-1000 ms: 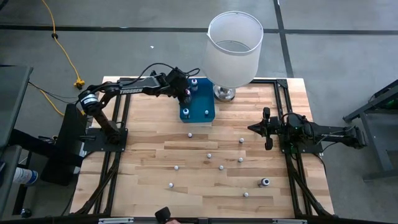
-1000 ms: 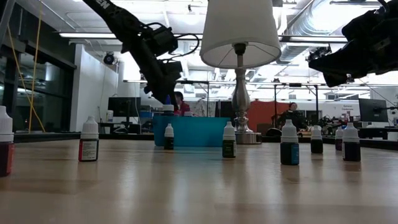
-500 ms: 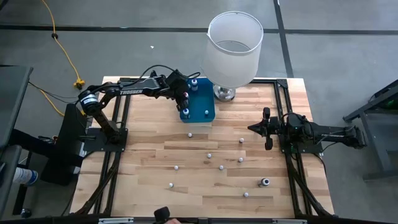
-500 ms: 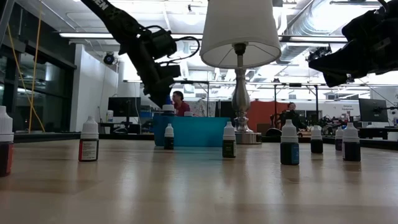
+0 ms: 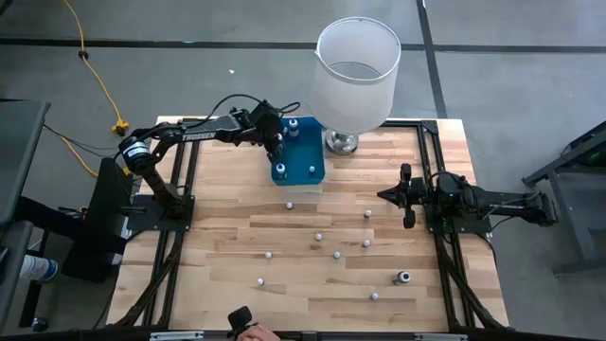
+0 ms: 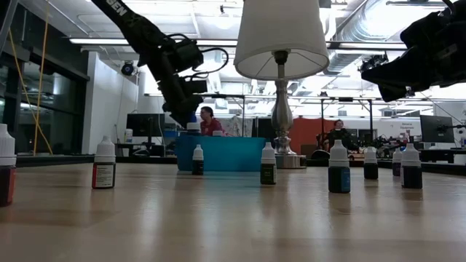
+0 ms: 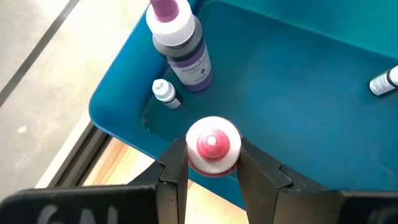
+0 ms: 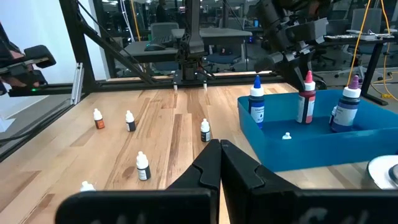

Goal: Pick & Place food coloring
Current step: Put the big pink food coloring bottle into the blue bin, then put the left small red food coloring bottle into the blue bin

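Held bottle: pink-tipped bottle (image 7: 212,144) upright inside the blue tray (image 5: 305,173), at the middle of its side nearest the left arm – white cap and red-pink nozzle visible in the left wrist view.
Left gripper (image 7: 212,163): over that side of the tray at the far side of the bench (image 5: 227,256); jaws clamped on the pink-tipped bottle, one finger on each side of its cap.
Tray contents: purple-capped bottle (image 7: 180,46) standing in the adjoining corner; blue-capped bottle (image 8: 257,101) standing apart from it; one tiny white-capped bottle (image 7: 165,93) standing just beside the purple one, another (image 7: 384,82) standing toward the opposite wall.
Loose food coloring (image 5: 318,237): small white-capped bottles scattered across the open bench between tray and near edge, well apart from each other – most upright, one dark one (image 5: 403,278) on its side toward the right arm's near corner.
Right gripper (image 5: 383,195): raised above the right side of the bench, pointing toward the centre; jaws pressed fully together, nothing between them.
Lamp (image 5: 354,76): white shade on a metal base, just beside the tray at the far edge.
Background: people seated beyond the bench, seen in the low view.
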Motion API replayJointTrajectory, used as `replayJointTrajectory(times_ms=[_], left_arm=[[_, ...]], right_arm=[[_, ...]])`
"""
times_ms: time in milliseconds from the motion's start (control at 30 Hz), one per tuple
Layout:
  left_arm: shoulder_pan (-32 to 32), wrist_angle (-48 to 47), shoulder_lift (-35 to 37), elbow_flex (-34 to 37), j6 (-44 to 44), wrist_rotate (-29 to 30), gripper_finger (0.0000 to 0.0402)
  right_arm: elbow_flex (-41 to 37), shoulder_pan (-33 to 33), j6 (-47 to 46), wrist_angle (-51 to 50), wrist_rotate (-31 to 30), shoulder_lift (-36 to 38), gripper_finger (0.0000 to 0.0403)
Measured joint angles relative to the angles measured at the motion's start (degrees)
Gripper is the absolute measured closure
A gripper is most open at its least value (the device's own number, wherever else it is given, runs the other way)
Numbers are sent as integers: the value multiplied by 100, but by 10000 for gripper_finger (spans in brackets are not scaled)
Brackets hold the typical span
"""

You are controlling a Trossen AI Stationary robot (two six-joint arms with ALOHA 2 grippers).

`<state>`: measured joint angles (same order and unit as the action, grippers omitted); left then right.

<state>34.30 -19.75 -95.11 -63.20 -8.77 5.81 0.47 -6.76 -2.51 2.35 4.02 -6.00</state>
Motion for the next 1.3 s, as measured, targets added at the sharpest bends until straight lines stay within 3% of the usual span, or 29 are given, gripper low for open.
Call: replayJointTrajectory(times_ms=[300, 600, 767, 1300], left_arm=[[60, -4, -2, 2, 2, 4, 305], [59, -22, -15, 11, 1, -8, 230], [58, -17, -15, -20, 0, -9, 208], [62, -69, 537, -160, -195, 193, 204]], right_arm=[[2, 1, -1, 0, 0, -2, 402], [1, 2, 1, 0, 1, -2, 402], [1, 2, 0, 0, 0, -2, 402], [2, 1, 0, 0, 1, -4, 402]])
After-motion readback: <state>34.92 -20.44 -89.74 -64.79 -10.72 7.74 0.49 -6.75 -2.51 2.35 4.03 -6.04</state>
